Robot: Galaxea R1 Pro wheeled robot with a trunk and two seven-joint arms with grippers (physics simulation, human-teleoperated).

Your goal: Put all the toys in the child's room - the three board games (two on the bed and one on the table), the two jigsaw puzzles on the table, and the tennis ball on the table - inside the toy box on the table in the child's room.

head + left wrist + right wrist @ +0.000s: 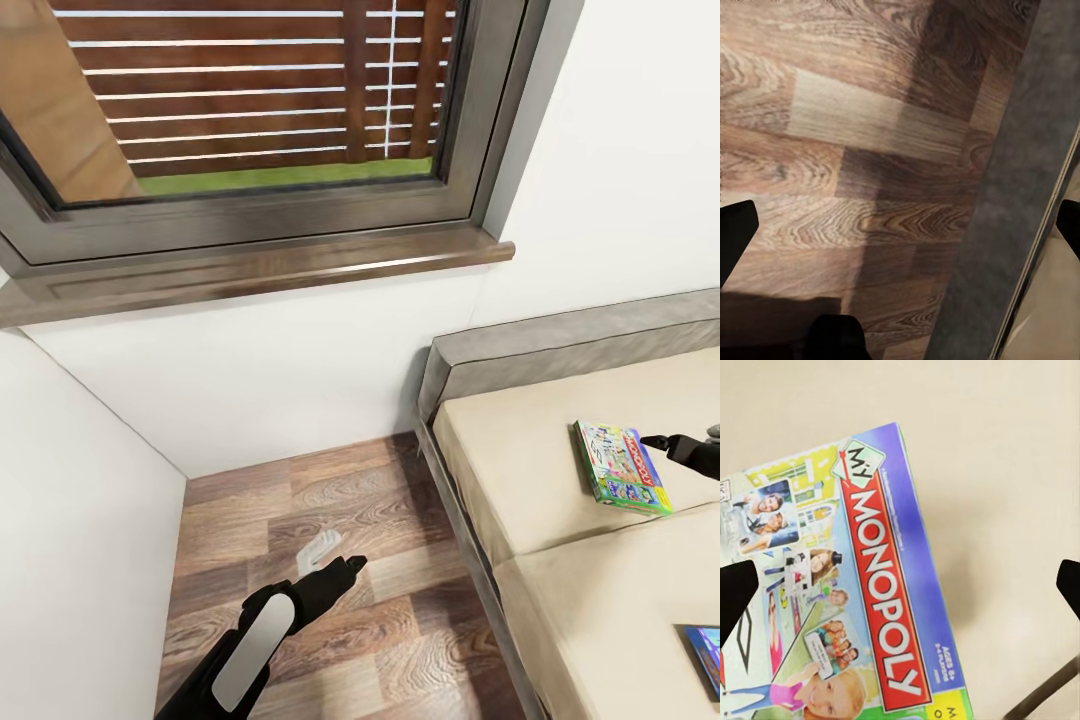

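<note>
Beige bed (520, 470) carries your Monopoly box (620, 467); your right gripper (900, 585) hangs over it, fingers spread wide, empty. Your left gripper (900, 225) hangs open above the floor (300, 500).

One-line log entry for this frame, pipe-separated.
phase: reaching for game | right gripper: open, over Monopoly box on bed | left gripper: open, above floor | blue game: on bed
</note>
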